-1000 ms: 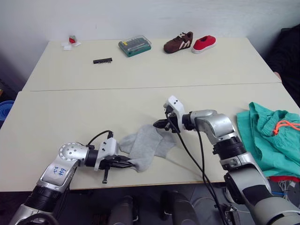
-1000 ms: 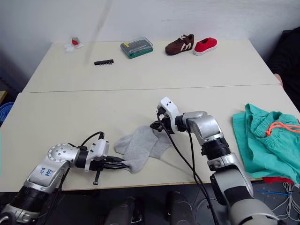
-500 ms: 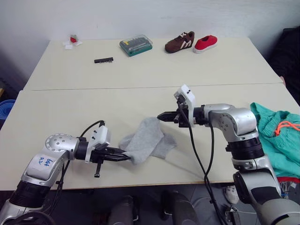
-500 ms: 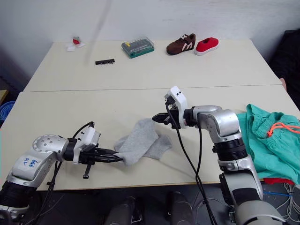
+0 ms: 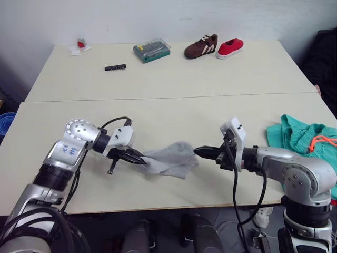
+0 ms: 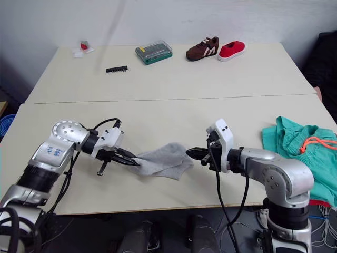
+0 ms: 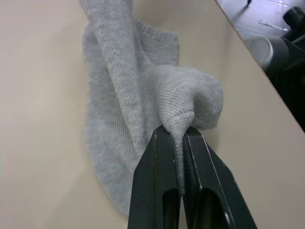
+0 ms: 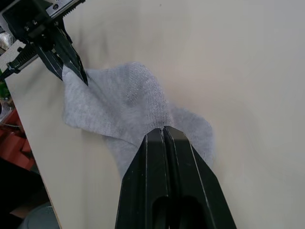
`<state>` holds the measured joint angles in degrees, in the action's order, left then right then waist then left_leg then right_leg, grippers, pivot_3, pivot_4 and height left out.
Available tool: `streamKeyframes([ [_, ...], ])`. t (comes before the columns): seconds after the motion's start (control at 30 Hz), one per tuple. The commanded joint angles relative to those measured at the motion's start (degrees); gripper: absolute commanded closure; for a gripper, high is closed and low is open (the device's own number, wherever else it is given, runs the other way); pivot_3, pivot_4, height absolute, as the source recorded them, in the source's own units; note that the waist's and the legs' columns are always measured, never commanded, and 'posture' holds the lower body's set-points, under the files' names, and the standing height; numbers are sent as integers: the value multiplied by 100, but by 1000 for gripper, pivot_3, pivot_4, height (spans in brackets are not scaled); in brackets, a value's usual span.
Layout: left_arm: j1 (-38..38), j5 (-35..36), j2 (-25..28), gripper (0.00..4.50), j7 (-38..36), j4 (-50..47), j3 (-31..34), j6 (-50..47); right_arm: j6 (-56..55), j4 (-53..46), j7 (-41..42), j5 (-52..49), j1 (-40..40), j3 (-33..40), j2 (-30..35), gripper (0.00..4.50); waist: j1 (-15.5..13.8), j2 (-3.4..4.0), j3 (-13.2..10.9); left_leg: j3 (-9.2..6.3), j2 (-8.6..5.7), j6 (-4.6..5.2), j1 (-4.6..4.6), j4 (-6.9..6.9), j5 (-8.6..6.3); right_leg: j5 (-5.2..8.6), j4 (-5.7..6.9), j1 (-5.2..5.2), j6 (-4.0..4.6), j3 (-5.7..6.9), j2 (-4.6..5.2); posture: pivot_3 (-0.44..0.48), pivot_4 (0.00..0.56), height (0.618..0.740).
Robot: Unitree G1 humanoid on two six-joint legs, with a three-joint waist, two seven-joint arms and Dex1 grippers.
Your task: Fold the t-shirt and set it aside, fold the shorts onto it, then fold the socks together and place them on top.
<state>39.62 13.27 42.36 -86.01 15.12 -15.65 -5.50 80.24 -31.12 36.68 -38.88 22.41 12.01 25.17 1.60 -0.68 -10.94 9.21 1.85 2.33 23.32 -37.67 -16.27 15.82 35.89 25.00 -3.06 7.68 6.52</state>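
Grey socks (image 5: 171,159) at lower centre: left claw (image 5: 141,161) pinched one edge for folding; right claw (image 5: 202,153) closed on the other end.

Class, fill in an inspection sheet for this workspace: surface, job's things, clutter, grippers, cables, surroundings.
Surface: two pale tables pushed together.
Job's things: grey socks bunched near the front edge; teal shorts heaped at the robot's right.
Clutter: screwdriver-bit case, black bit strip, brown shoe, red shoe along the far side.
Grippers: left gripper shut on the socks; right gripper shut on their other end.
Cables: black leads along both arms.
Surroundings: white wall.
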Motion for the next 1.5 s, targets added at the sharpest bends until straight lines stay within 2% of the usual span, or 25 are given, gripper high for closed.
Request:
streamKeyframes([
  [0.03,442,-180,-60,4470,-474,490,-71,484,145,-467,-282,-302,-173,365,-85,4500,-14,-1,0,0,0,1,1,0,1,0,0,0,0,-1,0,0,150,740],
  [0.17,900,-349,-104,4470,-636,1245,-284,857,242,-682,-559,-446,-382,534,-144,4500,-10,-2,0,1,-2,5,3,-6,1,0,0,0,-1,-1,0,0,150,740],
  [0.3,1126,158,405,4470,-649,1272,-1005,663,384,-846,-710,-678,-466,742,-94,4500,11,-4,-2,2,-2,6,3,-4,0,0,2,2,-2,-5,-1,0,150,740],
  [0.5,1238,211,307,4470,-649,1558,-1071,922,433,-859,-882,-893,-485,871,9,4500,-14,-4,-2,2,-2,8,5,-10,1,2,4,4,-3,-6,-3,0,150,740],
  [0.67,1213,801,440,4470,-649,1056,-1050,240,683,-991,-918,-1374,-405,1114,37,4500,-12,-6,-3,0,-3,12,11,-13,0,1,3,5,-5,-6,-3,0,150,740],
  [0.87,1058,968,697,4470,-649,799,-1313,144,649,-952,-995,-1601,-526,1096,183,4500,2,-6,-3,0,-3,11,9,-12,1,2,6,5,-7,-7,-4,0,150,740],
  [0.97,1032,776,667,4470,-649,954,-1373,381,456,-977,-925,-1578,-810,843,369,4500,-7,-6,-3,-1,-3,10,9,-13,2,2,6,5,-7,-7,-5,0,150,740],
  [1.2,1141,-359,24,4470,-301,2229,-1222,1974,-421,-443,-1062,-948,-1077,44,486,4500,-22,-10,-1,0,-7,19,13,-30,-2,0,5,1,-14,-6,-4,0,150,740],
  [1.4,1248,-355,-233,4470,-320,2506,-832,1883,-937,-260,-1028,-713,-1043,-232,506,4500,-19,-10,-1,0,-5,21,13,-30,-4,-1,7,2,-14,-6,-3,0,150,740],
  [1.5,1236,-337,-257,3804,-335,2443,-642,1746,-1156,-298,-985,-657,-1069,-271,543,4500,-19,-10,-1,0,-5,21,13,-32,-3,-1,8,1,-15,-6,-3,0,150,740],
])
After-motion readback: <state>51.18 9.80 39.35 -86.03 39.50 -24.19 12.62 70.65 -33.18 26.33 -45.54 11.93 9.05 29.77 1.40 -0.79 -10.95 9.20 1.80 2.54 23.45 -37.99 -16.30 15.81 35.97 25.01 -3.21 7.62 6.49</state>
